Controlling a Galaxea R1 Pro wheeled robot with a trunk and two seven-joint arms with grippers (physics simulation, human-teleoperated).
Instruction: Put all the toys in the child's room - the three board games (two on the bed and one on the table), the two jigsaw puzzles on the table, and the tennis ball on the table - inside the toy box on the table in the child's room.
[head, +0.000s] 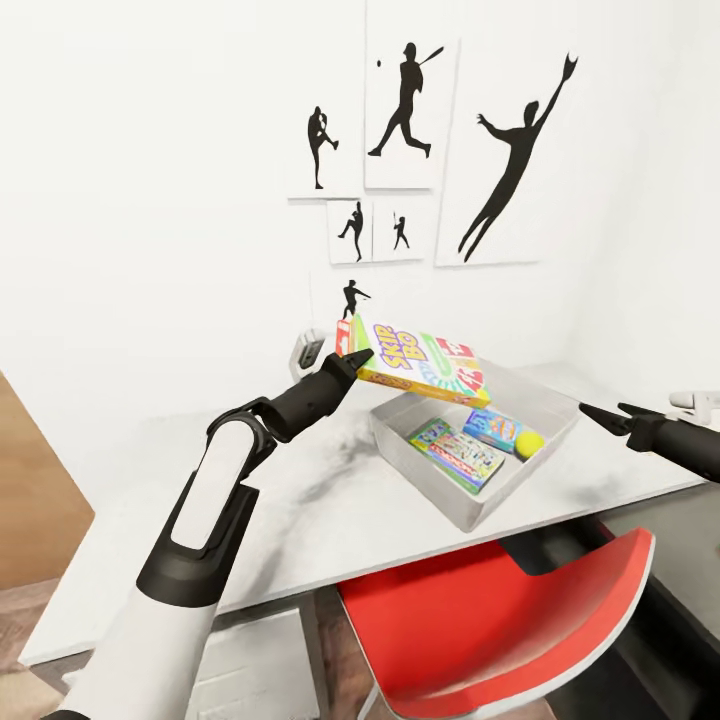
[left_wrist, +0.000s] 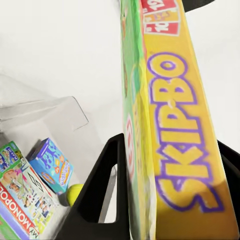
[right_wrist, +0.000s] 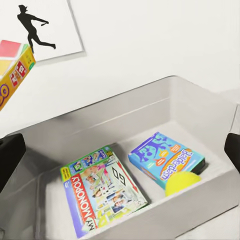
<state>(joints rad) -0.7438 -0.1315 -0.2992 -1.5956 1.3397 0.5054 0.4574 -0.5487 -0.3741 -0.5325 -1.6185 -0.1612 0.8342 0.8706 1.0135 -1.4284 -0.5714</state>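
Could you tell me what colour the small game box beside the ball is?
Blue, with a colourful print; the small game box shows best in the right wrist view.

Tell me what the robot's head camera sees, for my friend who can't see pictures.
The left gripper holds a yellow Skip-Bo game box in the air over a grey toy box on a white table. Inside lie two game boxes and a tennis ball. The right gripper waits open beside it.

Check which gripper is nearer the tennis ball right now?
Right. The right gripper hovers open just beside the toy box holding the tennis ball; the left gripper is farther, clamping the Skip-Bo box above it.
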